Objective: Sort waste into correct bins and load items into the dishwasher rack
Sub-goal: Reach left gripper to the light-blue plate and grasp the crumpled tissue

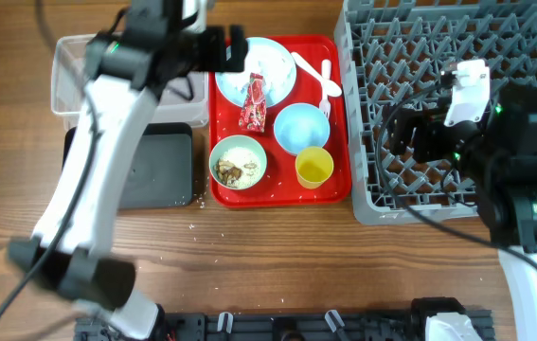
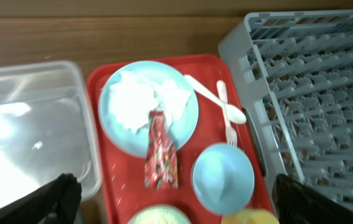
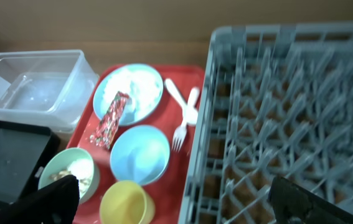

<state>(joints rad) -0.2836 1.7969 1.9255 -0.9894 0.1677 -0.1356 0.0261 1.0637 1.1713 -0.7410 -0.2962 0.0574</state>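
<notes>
- Landmark: red tray (image 1: 277,191) on the table.
- Left gripper (image 2: 182,200): jaws spread full wide, nothing between them. It hovers above the tray's far left corner, over the plate's edge.
- Right gripper (image 3: 179,200): jaws spread full wide, empty. It hovers over the rack, right of the tray.
- Plate (image 1: 279,74): far end of tray, with napkins (image 2: 142,93) lying on it.
- Wrapper (image 1: 253,102): far end on the plate's near rim, near end on the tray.
- Spoon (image 2: 235,115) and fork (image 2: 230,134): crossed, far right of tray, beside the plate.
- Empty bowl (image 1: 301,128): centre right of tray.
- Cup (image 1: 313,167): near right corner, just beside the empty bowl.
- Rice bowl (image 1: 239,163): near left corner, holds rice and brown scraps.
- Tub (image 1: 74,80): left of tray, far end.
- Black bin (image 1: 154,166): left of tray, near end.
- Rack (image 1: 438,57): just right of tray.
</notes>
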